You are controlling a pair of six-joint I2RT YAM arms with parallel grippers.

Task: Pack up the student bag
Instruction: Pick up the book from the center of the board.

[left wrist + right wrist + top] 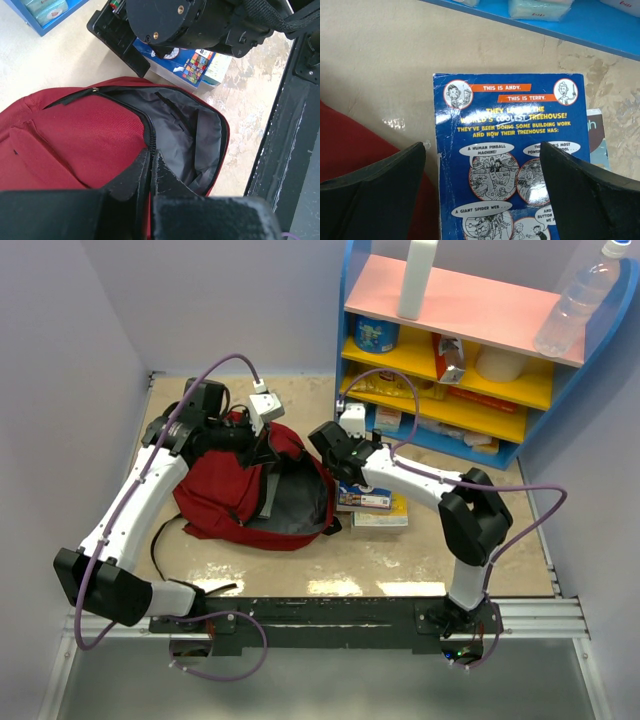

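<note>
a: top view first. where is the student bag [230,502]?
b: lying on the bench [430,562], toward 9 o'clock of the middle, its mouth open toward 3 o'clock with the grey lining showing. the left fingers [263,445] are at its 12 o'clock rim, closed on the fabric.
a: and the right fingers [346,472]?
b: spread wide over a stack of books [378,506] just at 3 o'clock of the bag. a coloured shelf [450,382] stands at 1 o'clock.
a: left wrist view?
b: the left fingers [167,186] are pinched together on the student bag [75,135] at its zip edge, at 6 o'clock. the right arm [200,20] sits at 12 o'clock, over a blue book [197,64].
a: right wrist view?
b: the right fingers [380,192] stand apart at 8 and 4 o'clock, with the blue book [505,150] between them. i cannot tell whether they touch it. the red bag [340,145] is at 9 o'clock, a second book [597,134] peeks out at 3 o'clock, and the shelf [600,25] is at 1 o'clock.
</note>
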